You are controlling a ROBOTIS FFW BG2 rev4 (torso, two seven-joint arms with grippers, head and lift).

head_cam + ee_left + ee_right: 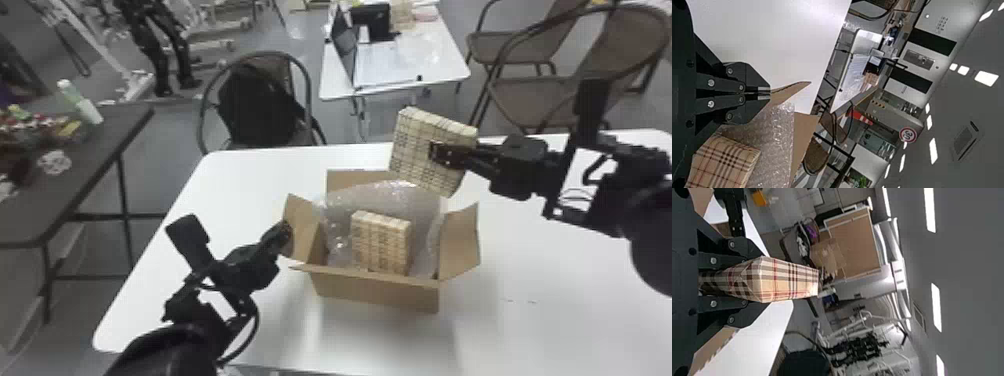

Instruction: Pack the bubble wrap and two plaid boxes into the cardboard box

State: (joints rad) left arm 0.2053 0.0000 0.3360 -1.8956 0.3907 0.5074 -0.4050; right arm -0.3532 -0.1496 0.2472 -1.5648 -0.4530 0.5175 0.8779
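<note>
Left pincer pinching box flap | right pincer gripping plaid box | round printed sign

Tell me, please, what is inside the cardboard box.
Inside the cardboard box are bubble wrap and, in front of it, one plaid box. The near wall hides the plaid box's foot; the cardboard floor is covered.

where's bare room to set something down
The white table is bare right of the brown cardboard box and in front of it. Crowded: inside the box, with clear bubble wrap and a beige plaid box, and by its left flap, at the black left gripper.
</note>
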